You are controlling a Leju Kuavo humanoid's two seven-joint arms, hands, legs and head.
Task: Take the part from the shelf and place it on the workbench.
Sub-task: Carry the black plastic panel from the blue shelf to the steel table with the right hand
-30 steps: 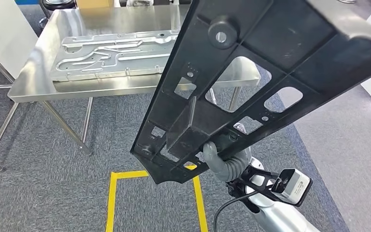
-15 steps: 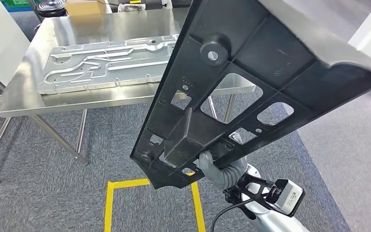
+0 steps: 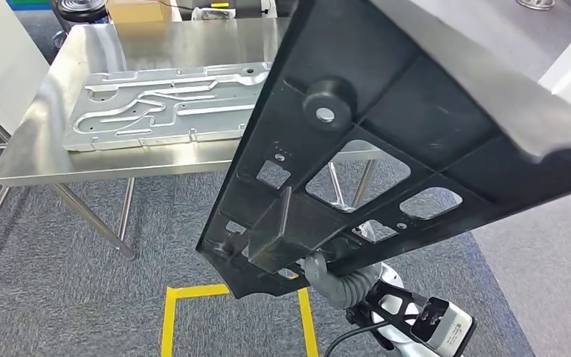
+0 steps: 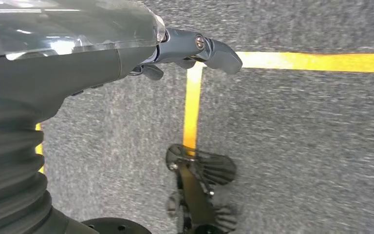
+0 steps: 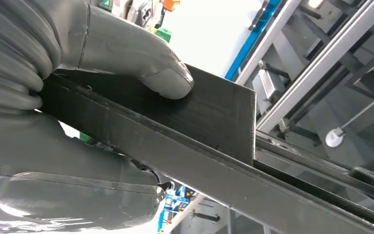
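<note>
Held aloft over grey carpet: a large black part (image 3: 386, 149), ribbed and pierced with cut-outs, tilted steeply across the head view and blocking much of the scene behind. Gripped at its lower end by the right hand (image 3: 326, 269), grey thumb (image 5: 141, 58) pressed flat on an upright rib of the part (image 5: 199, 122) and the rest of the hand clamped beneath, as seen from the right wrist. Not on the worktop: raised in the air in front of the steel worktop (image 3: 22, 160), upper end reaching over its near right corner from this angle.

Already lying flat on that worktop: a silver stamped metal panel (image 3: 163, 104) with raised channels, set near the front edge. At the far edge, a cardboard box (image 3: 137, 10) and a dark round object (image 3: 80, 10), too cropped to identify.

Below the part, yellow tape (image 3: 171, 316) marking a square outline on the carpet, near the worktop's legs.

Left hand (image 4: 195, 48) hanging low over the carpet beside the yellow tape (image 4: 192, 105), holding nothing, fingers loosely bent and apart.

Beyond the part in the right wrist view: metal framing and a blue beam, out of focus.
</note>
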